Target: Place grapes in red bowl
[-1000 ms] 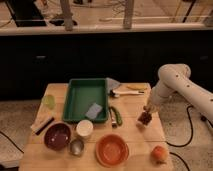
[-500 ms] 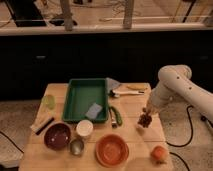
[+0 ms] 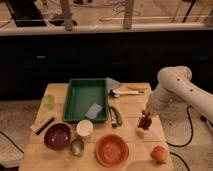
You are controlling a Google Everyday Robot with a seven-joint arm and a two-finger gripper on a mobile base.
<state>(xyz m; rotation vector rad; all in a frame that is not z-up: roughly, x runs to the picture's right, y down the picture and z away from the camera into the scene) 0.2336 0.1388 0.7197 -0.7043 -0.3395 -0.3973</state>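
Maroon grapes (image 3: 145, 121) hang clenched in my gripper (image 3: 146, 117) above the table's (image 3: 135, 100) right side, beside the red bowl (image 3: 112, 150); I judge a loose pinch could drop them short; they might roll toward the orange (image 3: 159, 154).

One gripper (image 3: 145, 117) at right over worktop (image 3: 55, 157); two bowls: red bowl (image 3: 112, 150), maroon bowl (image 3: 57, 136); one grapes (image 3: 145, 121), one tray (image 3: 85, 99), one orange fruit (image 3: 159, 154), one white cup (image 3: 84, 129).

A green tray (image 3: 84, 98) is seen mid-table, a blue cloth (image 3: 93, 111) laid inside; a white cup (image 3: 84, 128) is set just below it, an orange fruit (image 3: 159, 154) well right.

The gripper (image 3: 146, 118) is positioned right of the tray.
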